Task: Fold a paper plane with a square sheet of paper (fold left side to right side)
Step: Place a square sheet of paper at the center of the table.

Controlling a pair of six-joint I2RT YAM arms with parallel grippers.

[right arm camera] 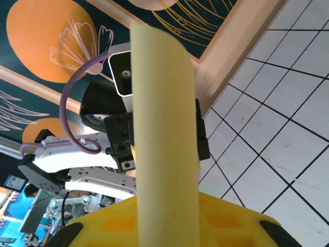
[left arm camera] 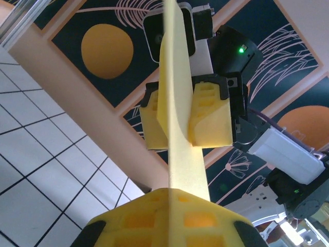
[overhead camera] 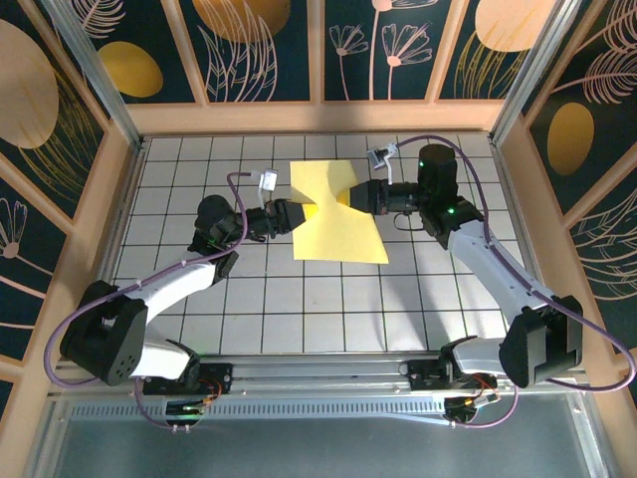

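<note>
Near edge: both arm bases [overhead camera: 299, 376] on the rail, the cabling beneath them hard to make out. Beyond them, a broad stretch of bare white grid table [overhead camera: 299, 319], open only in the middle, an arm reaching over it on either side.

Further in, toward the far half of the table: the square sheet of paper [overhead camera: 343, 234], pale yellow, pinched at its middle into a bow-tie outline, near and far parts flaring wide. Lifted clear of the tiles. Fingertips of both arms masked by the sheet in the top view. In both wrist views, sheet cut off at the bottom, in the left one also at the top, and seen as a narrow upright band.

At the sheet's left waist, the left gripper [overhead camera: 302, 212]: closed tight, paper edge rising from the seam between its yellow pads [left arm camera: 133, 221]. Gripping the sheet.

At the right waist, facing it and close by, the right gripper [overhead camera: 354, 196]: pads [left arm camera: 208, 121] partly apart, bowed paper between them and touching both. Firm clamp or loose contact: cannot tell.

Farthest: a narrow strip of free tiles between the sheet's far edge and the far wooden border [overhead camera: 318, 117], patterned wall panels [overhead camera: 259, 40] above.
</note>
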